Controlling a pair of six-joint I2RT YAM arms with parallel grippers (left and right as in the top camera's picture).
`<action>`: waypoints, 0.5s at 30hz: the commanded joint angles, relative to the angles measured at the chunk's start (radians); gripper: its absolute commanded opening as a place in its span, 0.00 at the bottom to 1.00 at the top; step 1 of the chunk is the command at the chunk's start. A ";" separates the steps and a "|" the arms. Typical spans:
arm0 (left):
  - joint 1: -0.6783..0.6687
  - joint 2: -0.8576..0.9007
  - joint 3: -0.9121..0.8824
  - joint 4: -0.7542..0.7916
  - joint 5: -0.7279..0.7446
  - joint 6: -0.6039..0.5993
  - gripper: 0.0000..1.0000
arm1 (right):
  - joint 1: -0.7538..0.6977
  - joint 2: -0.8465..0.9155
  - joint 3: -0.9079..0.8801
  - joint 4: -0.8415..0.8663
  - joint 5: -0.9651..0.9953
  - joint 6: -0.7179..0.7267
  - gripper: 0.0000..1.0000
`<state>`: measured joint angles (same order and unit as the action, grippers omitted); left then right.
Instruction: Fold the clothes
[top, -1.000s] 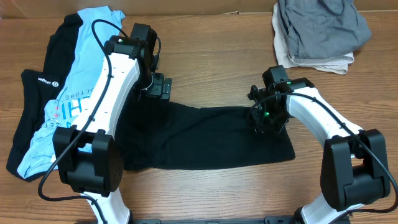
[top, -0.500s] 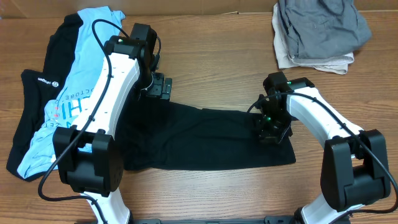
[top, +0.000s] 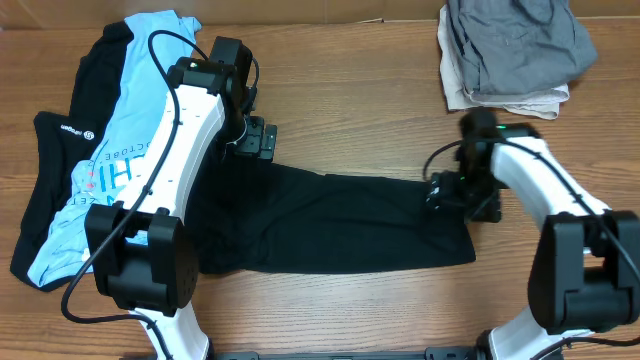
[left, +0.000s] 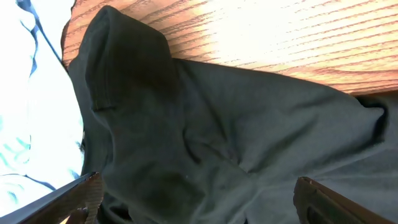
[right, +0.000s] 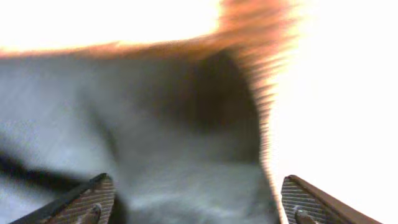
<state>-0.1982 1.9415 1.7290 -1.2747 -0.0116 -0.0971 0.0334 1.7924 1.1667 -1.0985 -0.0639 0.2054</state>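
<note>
Your right claw (top: 452, 194) has just let go: a second ago it sat pinched down on the right end of the black shirt (top: 330, 225), and now its jaws stand wide apart with nothing between them. It has also slid outward, so the shirt's upper right corner lies just under and to the inner side of its tips. In the right wrist view the two fingers (right: 93, 198) frame loose dark cloth below and bright table (top: 350, 80) on the outer side, though that view is blurred. The shirt itself has barely shifted with the release. It stays flat as a long band, reaching from this claw across to your left claw (top: 255, 140). That one has not moved and hangs with its jaws fully apart over the shirt's far upper corner, its fingers (left: 81, 194) clear of the cloth. So neither claw holds anything now, and I judge this as the end of one placing or smoothing move, not the end of the fold: the band is still long and probably wants another fold across its length. Beyond the left claw, on its outer side, the blue tee (top: 120, 150) and the logo garment (top: 55, 165) lie unfolded, while behind the right claw a grey pile (top: 510, 50) sits well apart.
</note>
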 joint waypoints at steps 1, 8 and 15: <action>0.004 -0.006 0.023 0.005 0.008 0.023 1.00 | -0.064 -0.018 -0.004 0.024 -0.014 -0.050 0.90; 0.004 -0.006 0.023 0.025 0.008 0.023 1.00 | -0.092 -0.002 -0.055 0.088 -0.150 -0.132 0.90; 0.004 -0.006 0.023 0.027 0.008 0.023 1.00 | -0.088 -0.002 -0.161 0.141 -0.167 -0.123 0.84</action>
<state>-0.1982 1.9415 1.7290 -1.2507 -0.0116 -0.0971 -0.0582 1.7927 1.0431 -0.9680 -0.2058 0.0910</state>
